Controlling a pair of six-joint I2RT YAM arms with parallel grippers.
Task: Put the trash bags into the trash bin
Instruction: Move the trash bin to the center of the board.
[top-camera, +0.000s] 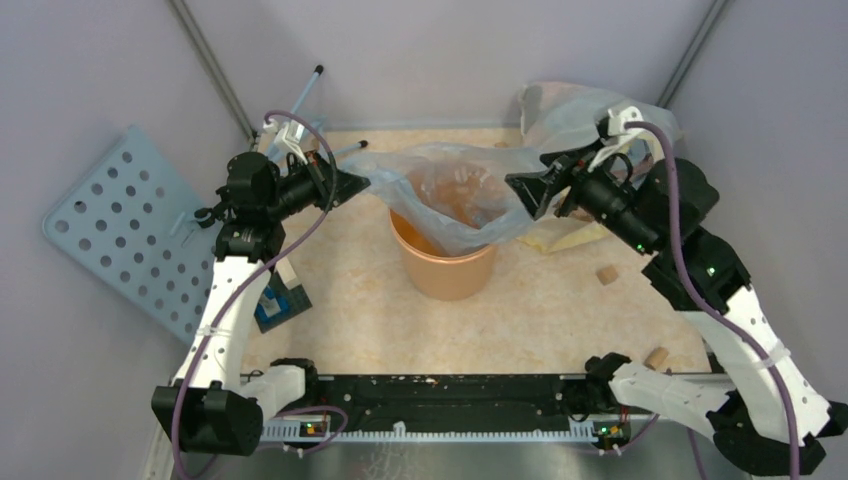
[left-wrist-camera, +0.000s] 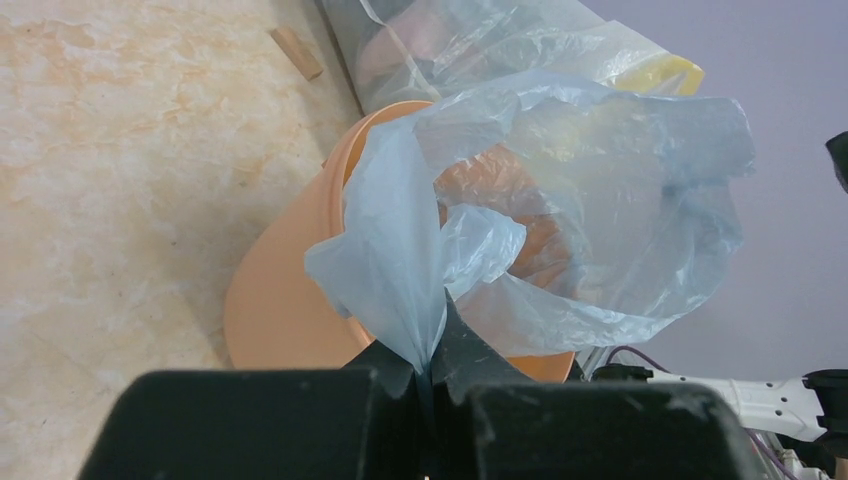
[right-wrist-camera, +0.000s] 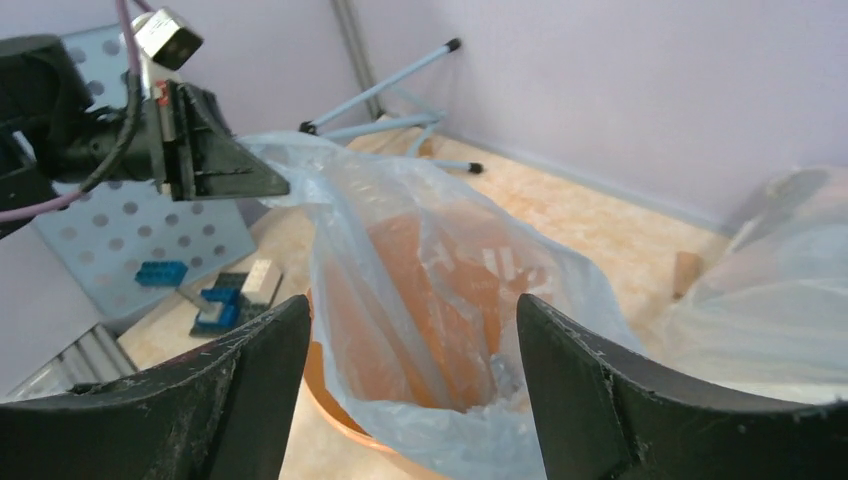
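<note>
Two arms flank the bin (top-camera: 446, 272), and one bag (top-camera: 452, 190) is spread across its mouth. L gripper (left-wrist-camera: 430, 372) is clamped tight on a gathered corner of the bag's edge, held up and out to the bin's left. I'd judge that pull is what holds the film's mouth lifted rather than slumped. The bag's belly sags inside the orange wall, w/ the near edge hanging just inside the front rim, so it's partly in, not seated.

R gripper (right-wrist-camera: 412, 305) sits at the opposite edge w/ its jaws spread wide and nothing gripped. In the top view its tips look close to the film, but I can't tell whether they touch. Placed there, it seems set to catch the free side so both edges can be stretched over the rim or pushed down.

Behind it lies a clear bag (top-camera: 575, 110) w/ yellow edging — not part of the job.

Risk: the film is thin — a hard tug vs. the L pinch could tear it or tip the bin.
</note>
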